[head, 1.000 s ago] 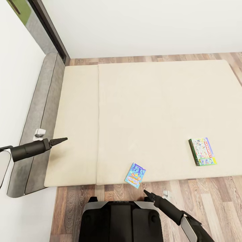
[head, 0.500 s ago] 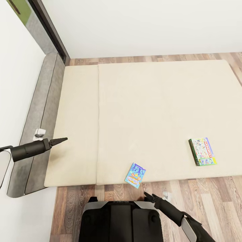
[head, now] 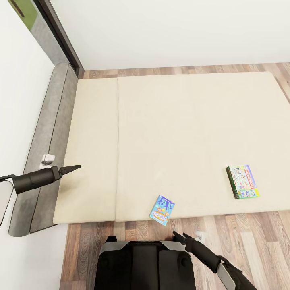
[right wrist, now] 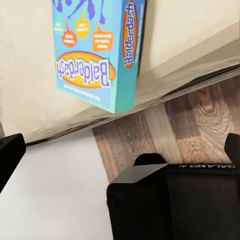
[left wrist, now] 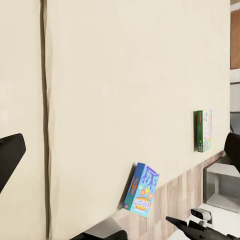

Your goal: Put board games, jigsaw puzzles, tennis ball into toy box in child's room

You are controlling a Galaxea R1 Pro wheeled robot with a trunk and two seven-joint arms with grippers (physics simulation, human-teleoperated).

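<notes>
Two board games lie on the beige bed (head: 181, 129). The small blue one (head: 162, 210) sits at the near edge, one corner over the side, and its "Balderdash" print (right wrist: 92, 50) is close in the right wrist view. The white-and-green Monopoly box (head: 242, 181) lies further right. My right gripper (head: 180, 234) is open over the floor, just short of the blue box, its fingers (right wrist: 10, 155) wide apart. My left gripper (head: 74, 167) hovers over the mattress near the headboard, open and empty, with its fingers (left wrist: 10, 157) at the frame's edges. The left wrist view also holds the blue box (left wrist: 141, 195) and the Monopoly box (left wrist: 203, 131).
The grey headboard (head: 48, 133) runs along the left, with my left arm's small white camera above it. My dark base (head: 145, 264) stands against the bed's near edge. Wood floor (head: 249, 241) stretches to the right, and a white wall closes the far side.
My right gripper has sunk a little toward the base, and its two fingers now show apart. The left arm, the bed and both boxes have not moved.
</notes>
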